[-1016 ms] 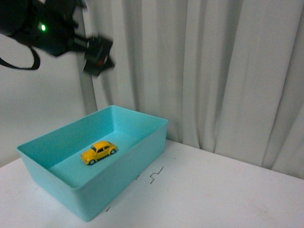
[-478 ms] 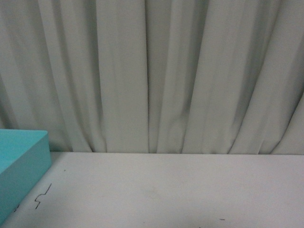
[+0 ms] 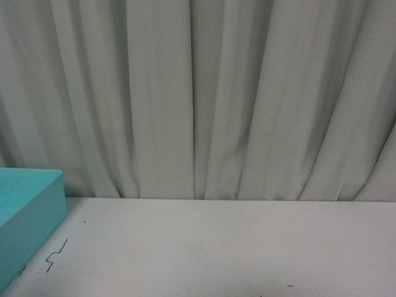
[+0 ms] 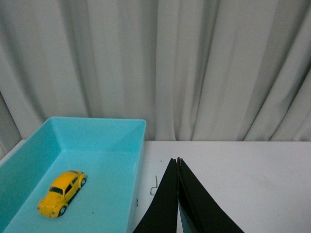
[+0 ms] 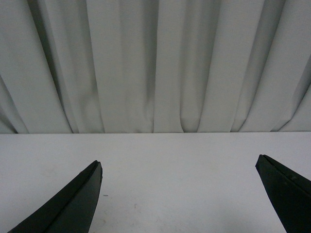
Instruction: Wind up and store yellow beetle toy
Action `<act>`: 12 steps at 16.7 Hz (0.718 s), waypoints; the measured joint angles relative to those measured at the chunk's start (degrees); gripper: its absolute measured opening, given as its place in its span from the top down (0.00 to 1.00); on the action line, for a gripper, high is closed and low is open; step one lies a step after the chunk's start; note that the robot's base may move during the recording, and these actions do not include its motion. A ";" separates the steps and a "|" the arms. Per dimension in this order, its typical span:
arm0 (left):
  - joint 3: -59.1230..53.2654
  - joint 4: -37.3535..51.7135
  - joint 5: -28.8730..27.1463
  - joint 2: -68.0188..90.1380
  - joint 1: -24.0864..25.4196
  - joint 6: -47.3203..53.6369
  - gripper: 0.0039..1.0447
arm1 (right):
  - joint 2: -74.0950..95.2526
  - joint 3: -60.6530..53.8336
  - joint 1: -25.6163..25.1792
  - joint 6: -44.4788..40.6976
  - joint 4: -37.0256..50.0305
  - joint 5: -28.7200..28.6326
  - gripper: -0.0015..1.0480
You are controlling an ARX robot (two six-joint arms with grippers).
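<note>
The yellow beetle toy (image 4: pixel 61 192) lies on the floor of a turquoise bin (image 4: pixel 97 131) in the left wrist view, upright on its wheels. My left gripper (image 4: pixel 177 160) is shut and empty, raised above the white table just beside the bin's near wall. My right gripper (image 5: pixel 179 165) is open and empty over bare white table, with nothing between its fingers (image 5: pixel 77 199). In the front view only a corner of the bin (image 3: pixel 31 210) shows at the left edge; the toy and both grippers are out of that view.
A white table (image 3: pixel 216 247) runs back to a grey pleated curtain (image 3: pixel 198 93). A small black squiggle mark (image 3: pixel 55 255) lies on the table next to the bin.
The front view has swung right since a second ago: the bin with the toy and a dark arm filled the left, now only the bin's corner shows. Nothing differs from half a second ago.
</note>
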 joint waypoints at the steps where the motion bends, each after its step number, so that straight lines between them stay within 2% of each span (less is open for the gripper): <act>1: -0.79 -0.70 0.00 -1.25 0.00 0.00 0.99 | 0.00 0.00 0.00 0.00 0.00 0.02 0.06; 6: -2.75 -4.17 0.00 -7.02 0.00 0.00 0.99 | 0.00 0.00 0.00 0.00 0.00 0.02 0.06; 7: -3.98 -2.56 0.00 -7.93 0.00 0.00 0.99 | 0.00 0.00 0.00 0.00 0.00 0.00 0.06; 9: -4.57 -5.11 -0.02 -10.34 0.00 -0.02 0.99 | 0.00 0.00 0.00 0.00 0.00 0.02 0.06; 10: -4.55 -12.68 0.02 -15.10 0.00 -0.02 0.99 | 0.00 0.00 0.00 0.00 0.00 -0.02 0.06; 11: -4.55 -15.50 -0.04 -19.04 0.00 -0.04 0.99 | 0.00 0.00 0.00 0.00 0.00 0.02 0.06; 12: -4.28 -14.53 -0.11 -19.91 -0.04 -0.04 0.99 | 0.00 0.00 0.00 0.00 0.00 -0.02 0.06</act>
